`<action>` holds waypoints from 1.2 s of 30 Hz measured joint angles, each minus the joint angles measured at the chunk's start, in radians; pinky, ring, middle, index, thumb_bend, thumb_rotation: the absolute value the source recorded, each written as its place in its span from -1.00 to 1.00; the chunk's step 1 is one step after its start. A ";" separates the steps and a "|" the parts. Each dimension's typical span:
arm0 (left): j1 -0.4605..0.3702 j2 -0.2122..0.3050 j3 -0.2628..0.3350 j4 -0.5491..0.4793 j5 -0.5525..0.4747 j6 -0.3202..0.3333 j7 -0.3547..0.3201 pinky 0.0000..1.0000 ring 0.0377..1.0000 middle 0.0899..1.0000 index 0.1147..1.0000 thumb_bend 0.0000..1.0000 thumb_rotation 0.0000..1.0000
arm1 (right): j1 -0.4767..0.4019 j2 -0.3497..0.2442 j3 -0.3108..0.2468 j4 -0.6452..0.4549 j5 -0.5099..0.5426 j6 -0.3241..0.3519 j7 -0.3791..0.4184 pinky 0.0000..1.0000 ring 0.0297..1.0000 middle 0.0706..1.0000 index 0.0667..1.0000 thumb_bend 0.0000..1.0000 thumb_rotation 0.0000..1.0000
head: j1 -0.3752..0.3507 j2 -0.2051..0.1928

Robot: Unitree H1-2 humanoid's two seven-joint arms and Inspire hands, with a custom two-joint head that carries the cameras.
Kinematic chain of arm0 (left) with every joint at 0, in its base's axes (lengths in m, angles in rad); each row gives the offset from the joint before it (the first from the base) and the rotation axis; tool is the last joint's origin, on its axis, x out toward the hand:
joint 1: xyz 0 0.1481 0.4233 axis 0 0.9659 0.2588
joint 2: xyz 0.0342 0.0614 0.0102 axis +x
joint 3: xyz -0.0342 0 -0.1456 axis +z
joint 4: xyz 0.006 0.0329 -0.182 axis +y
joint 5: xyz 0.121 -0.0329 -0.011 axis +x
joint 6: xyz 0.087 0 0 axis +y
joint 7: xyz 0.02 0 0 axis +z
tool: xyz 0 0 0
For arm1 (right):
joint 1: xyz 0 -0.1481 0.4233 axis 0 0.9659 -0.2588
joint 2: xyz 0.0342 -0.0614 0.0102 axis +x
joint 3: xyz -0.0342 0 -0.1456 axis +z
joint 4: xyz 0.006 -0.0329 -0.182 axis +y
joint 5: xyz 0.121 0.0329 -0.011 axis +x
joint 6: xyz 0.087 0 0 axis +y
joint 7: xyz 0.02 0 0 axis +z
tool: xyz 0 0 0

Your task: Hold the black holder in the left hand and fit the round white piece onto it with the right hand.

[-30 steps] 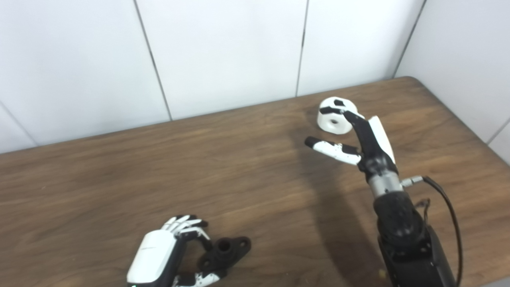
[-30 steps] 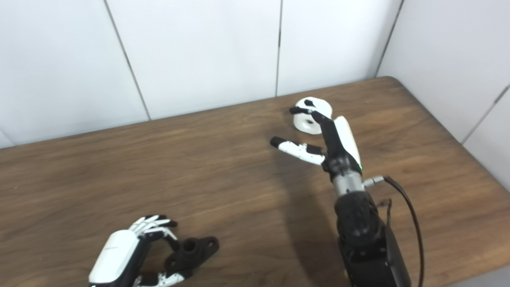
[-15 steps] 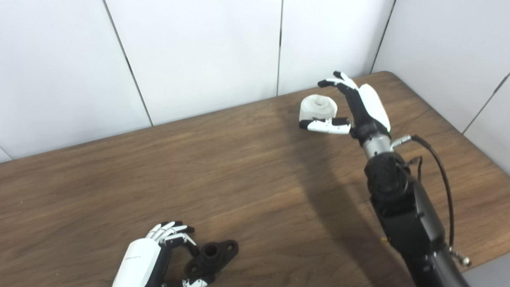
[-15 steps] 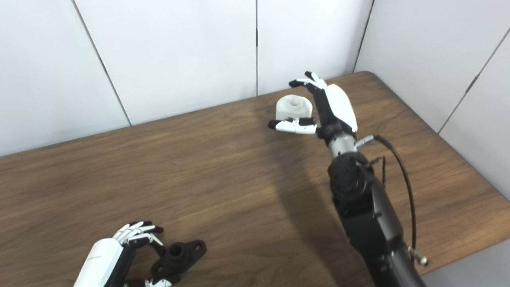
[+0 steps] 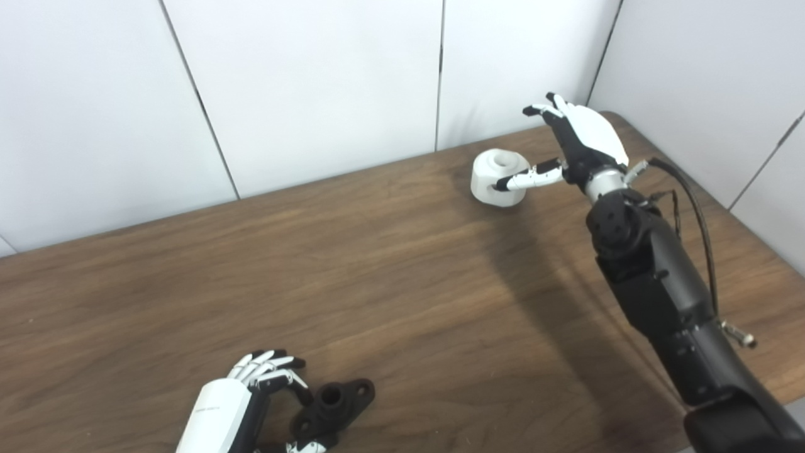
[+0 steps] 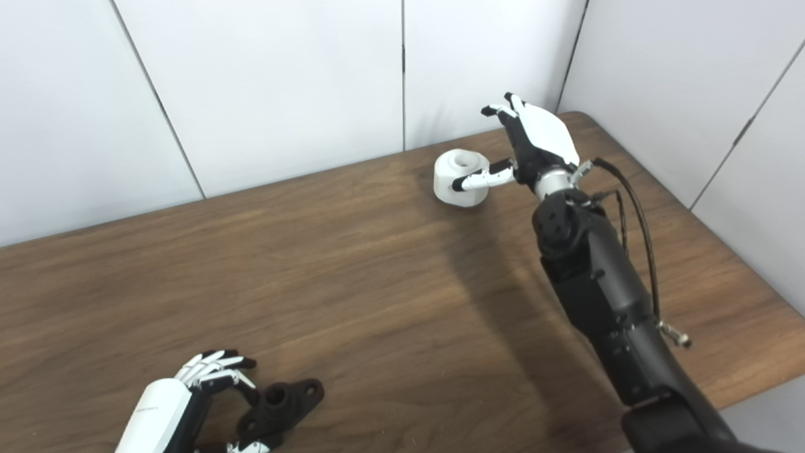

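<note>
The black holder (image 5: 333,406) lies on the wooden table (image 5: 390,283) near the front left edge. My left hand (image 5: 236,406) is curled around its near end, with fingers (image 5: 272,371) above and the thumb below. The round white piece (image 5: 497,178) stands upright at the far right of the table, its hole facing up; it also shows in the right eye view (image 6: 460,178). My right hand (image 5: 578,138) is open just right of it. Its fingers are raised up to the right of the piece, and its thumb lies along the piece's near side.
White wall panels (image 5: 314,82) stand right behind the table's far edge and close off the right corner. The table's right edge (image 5: 773,251) runs close beside my right arm (image 5: 654,283). A black cable (image 5: 692,201) loops off the right wrist.
The camera has shifted. The white piece, partly hidden by my right fingers a second ago, still stands upright. My right hand has moved farther back and to its right. The left hand has held its pose.
</note>
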 measured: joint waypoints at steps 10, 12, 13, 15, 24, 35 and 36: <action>0.000 -0.001 0.000 0.005 0.000 -0.006 0.007 0.79 0.69 0.49 -0.16 0.04 -0.92 | -0.075 -0.020 0.014 0.102 -0.125 0.000 0.141 1.00 1.00 1.00 0.76 1.00 -0.37 | 0.003 -0.002; 0.000 -0.002 0.000 0.010 -0.001 -0.014 0.013 0.80 0.69 0.49 -0.16 0.04 -0.92 | -0.079 -0.020 0.014 0.107 -0.135 0.000 0.146 1.00 1.00 1.00 0.75 1.00 -0.37 | 0.003 -0.002; 0.000 -0.003 0.000 0.011 -0.001 -0.015 0.013 0.80 0.69 0.49 -0.16 0.04 -0.92 | -0.079 -0.020 0.015 0.109 -0.138 0.000 0.148 1.00 1.00 1.00 0.74 1.00 -0.37 | 0.005 -0.003; 0.000 -0.004 0.000 0.011 0.000 -0.015 0.013 0.80 0.69 0.50 -0.16 0.04 -0.92 | -0.079 -0.020 0.016 0.116 -0.144 0.000 0.156 1.00 1.00 1.00 0.73 1.00 -0.35 | 0.005 -0.003; 0.000 -0.008 0.001 0.014 0.000 -0.016 0.015 0.79 0.69 0.49 -0.16 0.04 -0.92 | -0.086 -0.018 0.029 0.154 -0.150 0.000 0.159 1.00 1.00 1.00 0.58 1.00 -0.32 | 0.008 -0.006; -0.006 -0.017 0.001 0.030 0.000 -0.029 0.026 0.78 0.68 0.48 -0.16 0.04 -0.92 | -0.107 -0.014 0.046 0.212 -0.142 0.000 0.143 1.00 1.00 1.00 0.45 0.97 -0.30 | 0.017 -0.011; -0.006 -0.017 0.001 0.031 0.000 -0.029 0.026 0.78 0.68 0.48 -0.16 0.04 -0.92 | -0.107 -0.013 0.047 0.213 -0.141 0.000 0.139 1.00 1.00 1.00 0.44 0.96 -0.30 | 0.017 -0.011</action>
